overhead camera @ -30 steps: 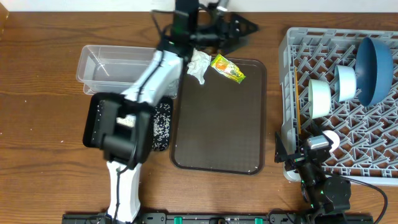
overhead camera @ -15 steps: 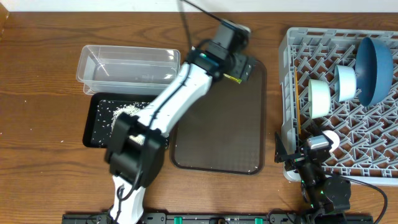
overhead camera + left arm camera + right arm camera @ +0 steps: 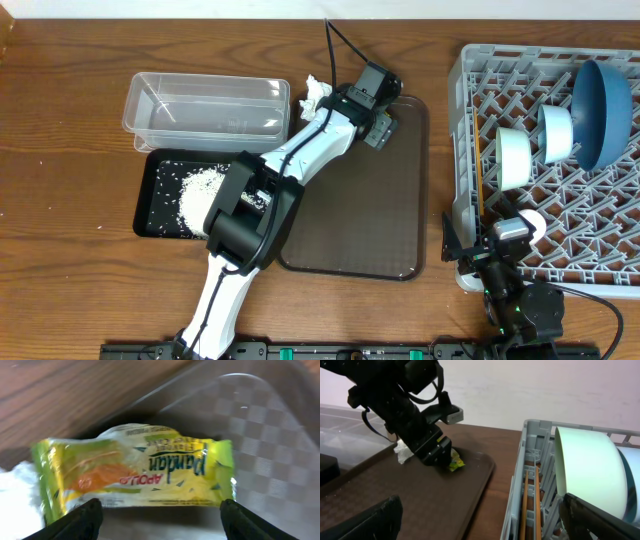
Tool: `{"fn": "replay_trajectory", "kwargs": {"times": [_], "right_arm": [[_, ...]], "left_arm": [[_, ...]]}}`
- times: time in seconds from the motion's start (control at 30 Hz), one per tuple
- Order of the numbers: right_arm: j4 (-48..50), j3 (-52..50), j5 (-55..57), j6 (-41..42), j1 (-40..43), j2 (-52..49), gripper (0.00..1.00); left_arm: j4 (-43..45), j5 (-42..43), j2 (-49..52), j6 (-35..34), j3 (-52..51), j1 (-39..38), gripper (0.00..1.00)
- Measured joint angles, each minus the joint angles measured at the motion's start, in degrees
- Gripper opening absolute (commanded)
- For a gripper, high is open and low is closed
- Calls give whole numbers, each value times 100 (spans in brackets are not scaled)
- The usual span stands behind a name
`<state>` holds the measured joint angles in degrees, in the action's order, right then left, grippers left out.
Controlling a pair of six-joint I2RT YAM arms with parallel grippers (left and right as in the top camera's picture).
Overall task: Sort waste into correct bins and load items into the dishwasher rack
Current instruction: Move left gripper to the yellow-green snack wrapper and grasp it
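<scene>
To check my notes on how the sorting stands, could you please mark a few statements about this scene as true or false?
1. The rice lies in the black tray. True.
2. The tissue is inside the clear tub. False: it lies outside, by the tub's right end.
3. The left claw is shut on the snack wrapper. False: its fingers stand wide apart on either side of the wrapper, which lies on the brown tray.
4. Three bowls stand in the rack. True: the dark-blue bowl, the pale-blue bowl and the pale-green bowl.
5. The chopsticks lie on the brown tray. False: they are in the rack.
</scene>
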<state>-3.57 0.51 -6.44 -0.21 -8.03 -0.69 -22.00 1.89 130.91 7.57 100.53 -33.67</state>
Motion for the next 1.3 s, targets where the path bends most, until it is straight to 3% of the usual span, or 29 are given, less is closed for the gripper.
{"fn": "replay_trajectory", "kwargs": {"times": [0.37,0.53,0.6,0.67,0.77,1.1,1.3], "right_arm": [[0,0,2,0,0,0,99],[0,0,0,0,0,0,99],[0,0,0,0,0,0,99],[0,0,0,2,0,0,99],[0,0,0,0,0,0,99],[0,0,2,2,0,0,99],[0,0,0,0,2,0,99]], "left_arm": [[120,356,282,15,0,-114,68],[190,396,284,96,0,-111,44],[264,393,295,195,0,-111,43],[299,396,297,240,0,-111,45],[273,396,297,313,0,-111,61],[177,192,-57,289,0,-111,82],[431,-227,-249,295,0,-42,83]]}}
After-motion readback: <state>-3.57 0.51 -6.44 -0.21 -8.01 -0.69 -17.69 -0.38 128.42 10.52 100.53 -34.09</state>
